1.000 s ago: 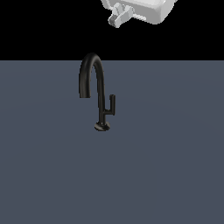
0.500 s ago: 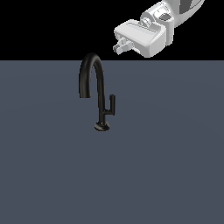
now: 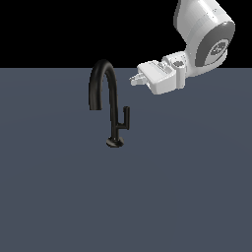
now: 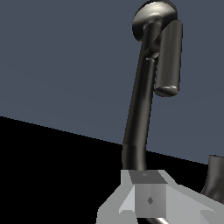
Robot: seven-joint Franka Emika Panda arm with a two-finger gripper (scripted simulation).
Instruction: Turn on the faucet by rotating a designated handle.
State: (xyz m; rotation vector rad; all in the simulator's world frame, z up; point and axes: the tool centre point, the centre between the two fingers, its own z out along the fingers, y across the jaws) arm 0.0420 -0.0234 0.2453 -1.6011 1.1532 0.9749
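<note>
Wide flat grey-blue surface all round, horizon edge running straight across the exterior view, black above it; lots of open room on every side of the faucet, which stands alone a bit toward the exterior view's left of centre, small round base on the surface, thin stem up, tall arch curling over toward the exterior view's left. The handle sits low on the stem's side toward the exterior view's right: short stub out, short rod upright, clear air around it. Gripper hangs to the exterior view's right of the arch top, near it but apart, well above the handle, touching nothing. Jaws: white fingertips look close together, but can't tell from either view whether they're parted or closed; nothing held. Arm comes in from the upper corner on the exterior view's right, big white-grey joint up high, hand angled roughly level, pointing toward the spout. Wrist view: looking down along the stem, base and handle rod beyond, hand body in the foreground.
</note>
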